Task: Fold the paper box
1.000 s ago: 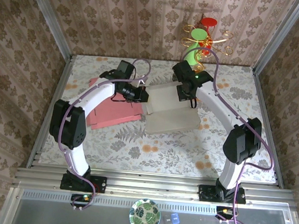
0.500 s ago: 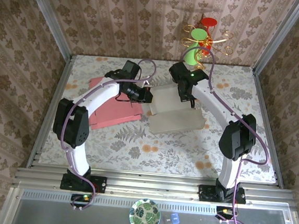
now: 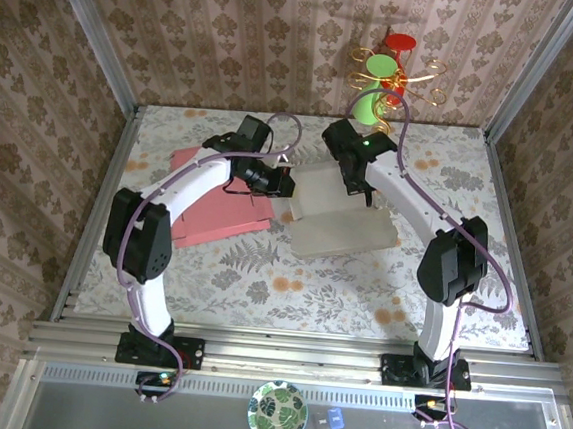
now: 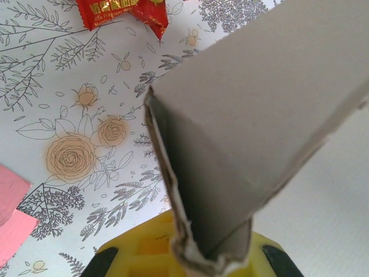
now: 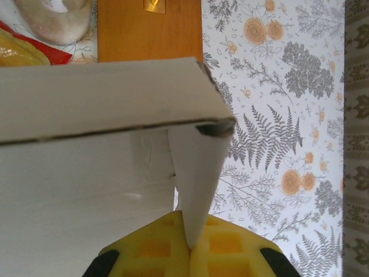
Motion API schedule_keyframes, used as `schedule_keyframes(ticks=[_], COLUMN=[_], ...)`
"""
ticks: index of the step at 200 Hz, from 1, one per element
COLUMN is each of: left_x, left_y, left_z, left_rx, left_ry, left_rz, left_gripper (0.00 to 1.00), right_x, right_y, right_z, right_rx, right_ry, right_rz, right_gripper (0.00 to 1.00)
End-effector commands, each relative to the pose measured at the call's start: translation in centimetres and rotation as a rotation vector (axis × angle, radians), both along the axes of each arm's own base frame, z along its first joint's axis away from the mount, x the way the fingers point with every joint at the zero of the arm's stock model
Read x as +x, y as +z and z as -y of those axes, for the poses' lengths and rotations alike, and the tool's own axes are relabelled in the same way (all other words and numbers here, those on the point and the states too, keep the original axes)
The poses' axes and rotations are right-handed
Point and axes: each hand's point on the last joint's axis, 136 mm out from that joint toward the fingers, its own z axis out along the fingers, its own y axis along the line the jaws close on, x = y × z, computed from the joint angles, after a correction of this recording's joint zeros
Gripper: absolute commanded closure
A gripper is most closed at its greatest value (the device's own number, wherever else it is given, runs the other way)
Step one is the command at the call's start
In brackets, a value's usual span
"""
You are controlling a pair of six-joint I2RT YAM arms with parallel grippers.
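Top external view: left gripper [image 3: 281, 185] is clamped on the box [image 3: 336, 224] at its left edge, right gripper [image 3: 357, 188] on its right edge.

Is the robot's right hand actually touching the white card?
Touching. The right wrist view shows the right hand with a flap of the white card pinched between its yellow pads.

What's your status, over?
Left fingers, right fingers shut on flaps of white-grey card. Pink paper box flat at left, untouched. Orange block close beyond card.
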Motion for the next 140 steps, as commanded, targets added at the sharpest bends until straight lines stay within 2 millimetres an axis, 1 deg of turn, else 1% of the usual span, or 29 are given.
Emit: schedule_keyframes(ticks=[1, 9, 25, 42, 71, 91, 103, 113, 124, 140], left_x=[0.1, 0.1, 0.1, 0.1, 0.1, 0.3, 0.3, 0.2, 0.0, -0.4], left_y=[0.8, 0.7, 0.7, 0.7, 0.4, -0.2, -0.8, -1.5, -2.5, -4.1], left_z=[0.2, 0.2, 0.3, 0.3, 0.3, 0.0, -0.1, -0.2, -0.2, -0.2], left_rx=[-0.011, -0.010, -0.010, -0.009, -0.001, 0.018, 0.034, 0.052, 0.084, 0.124], left_ry=[0.000, 0.000, -0.001, -0.001, 0.004, 0.024, 0.040, 0.048, 0.055, 0.060], left_rz=[-0.008, -0.010, -0.011, -0.011, -0.016, -0.021, -0.028, -0.028, -0.028, -0.033], left_gripper=[1.00, 1.00, 1.00, 1.00, 1.00, 1.00, 1.00, 1.00, 0.95, 0.92], right_x=[0.0, 0.0, -0.1, -0.1, -0.1, -0.3, -0.6, -1.1, -1.7, -2.8], right_y=[0.4, 0.4, 0.4, 0.5, 0.6, 1.0, 0.6, -0.2, -0.9, -2.5], right_z=[1.5, 1.7, 1.8, 1.6, 0.6, 0.6, 0.6, 0.5, 0.4, 0.0], right_rx=[-0.102, -0.115, -0.133, -0.134, -0.057, -0.036, -0.019, -0.010, 0.005, 0.030], right_ry=[-0.043, -0.051, -0.056, -0.053, -0.037, -0.056, -0.069, -0.079, -0.093, -0.113], right_rz=[0.007, 0.009, 0.007, 0.011, 0.017, 0.026, 0.020, 0.006, -0.007, -0.026], right_gripper=[0.96, 0.96, 1.00, 1.00, 1.00, 1.00, 1.00, 1.00, 1.00, 1.00])
